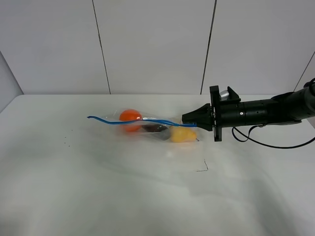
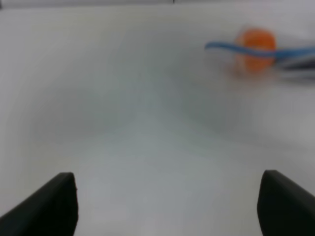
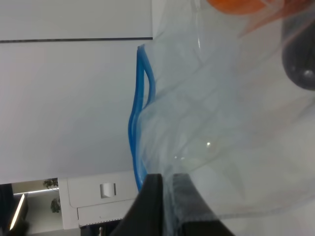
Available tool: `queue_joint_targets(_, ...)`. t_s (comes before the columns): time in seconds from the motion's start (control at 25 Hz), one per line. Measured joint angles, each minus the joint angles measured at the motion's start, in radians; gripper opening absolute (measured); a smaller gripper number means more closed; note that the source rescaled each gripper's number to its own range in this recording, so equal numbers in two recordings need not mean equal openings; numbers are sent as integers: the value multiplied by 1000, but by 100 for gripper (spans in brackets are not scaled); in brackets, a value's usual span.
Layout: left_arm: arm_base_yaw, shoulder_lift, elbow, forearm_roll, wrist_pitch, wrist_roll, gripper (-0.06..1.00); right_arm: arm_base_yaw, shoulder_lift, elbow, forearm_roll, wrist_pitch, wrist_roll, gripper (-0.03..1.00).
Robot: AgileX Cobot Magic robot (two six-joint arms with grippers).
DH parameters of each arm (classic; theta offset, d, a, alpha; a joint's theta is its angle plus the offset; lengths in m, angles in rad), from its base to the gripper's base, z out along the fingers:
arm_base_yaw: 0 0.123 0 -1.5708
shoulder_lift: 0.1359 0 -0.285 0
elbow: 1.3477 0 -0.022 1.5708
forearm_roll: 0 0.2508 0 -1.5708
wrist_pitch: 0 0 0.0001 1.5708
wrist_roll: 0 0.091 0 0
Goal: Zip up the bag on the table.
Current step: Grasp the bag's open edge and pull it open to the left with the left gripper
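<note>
The clear bag [image 1: 162, 145] lies on the white table [image 1: 74, 191], a little behind the middle. Its blue zipper strip [image 1: 128, 121] runs across in front of the fruits, wavy and raised. An orange fruit [image 1: 130, 116], a dark fruit [image 1: 154, 129] and a yellow fruit [image 1: 183, 134] show through the plastic. My right gripper [image 1: 190, 120] reaches in from the right and is shut on the bag's right end by the strip. In the right wrist view its fingers [image 3: 153, 204] pinch the clear plastic [image 3: 221, 137] beside the blue strip [image 3: 134, 132]. My left gripper [image 2: 167, 206] stands open over bare table, well short of the bag [image 2: 253, 46].
The right arm's black cable [image 1: 268, 142] loops over the table at the right. A small dark corner mark [image 1: 204, 167] sits at the bag's near right corner. White wall panels rise behind the table's far edge.
</note>
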Motion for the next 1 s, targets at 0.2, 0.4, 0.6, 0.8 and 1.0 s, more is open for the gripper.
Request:
queue_joint_targets(0.2, 0, 286, -177, -2, -10, 51, 99, 0, 0, 0, 0, 0, 0, 0)
queue_joint_targets(0.4, 0, 477, -220, -16, -38, 316, 99, 0, 0, 0, 0, 0, 0, 0)
queue_joint_targets(0.6, 0, 567, -216, -97, -105, 636, 96, 0, 0, 0, 0, -5, 0, 0)
queue_joint_targets(0.8, 0, 637, -195, -188, -181, 918, 96, 0, 0, 0, 0, -14, -1, 0)
queue_joint_targets(1.0, -53, 711, -188, -278, -227, 962, 96, 0, 0, 0, 1, -22, -2, 0)
